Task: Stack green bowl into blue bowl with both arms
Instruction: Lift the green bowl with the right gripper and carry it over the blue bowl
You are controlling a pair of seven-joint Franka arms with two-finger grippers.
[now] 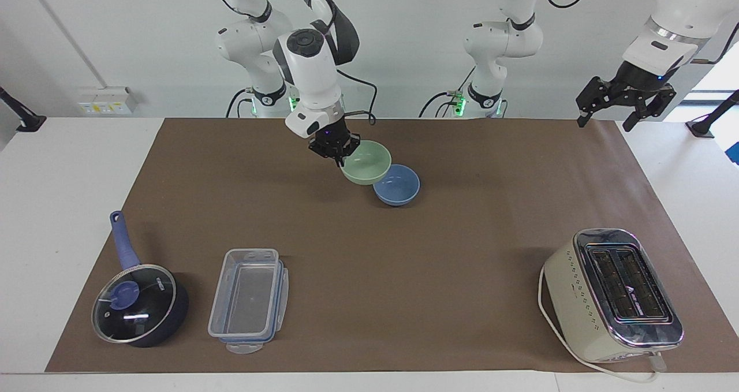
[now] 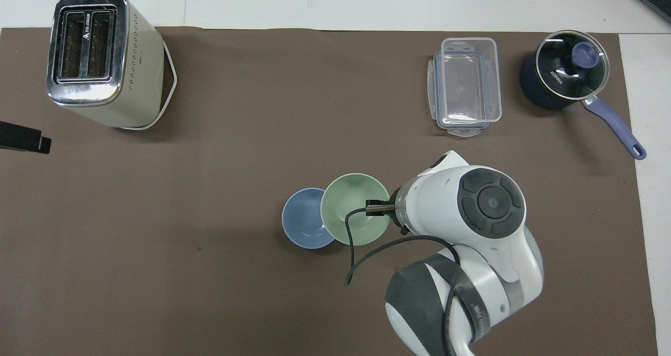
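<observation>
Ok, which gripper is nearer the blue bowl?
Right. The right gripper holds the green bowl partly over the blue bowl; the left gripper waits over its table end.

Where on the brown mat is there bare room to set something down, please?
The bare patches lie between the toaster and the clear container, and between the toaster and the blue bowl. It is crowded where the right gripper holds the green bowl over the blue bowl.
</observation>
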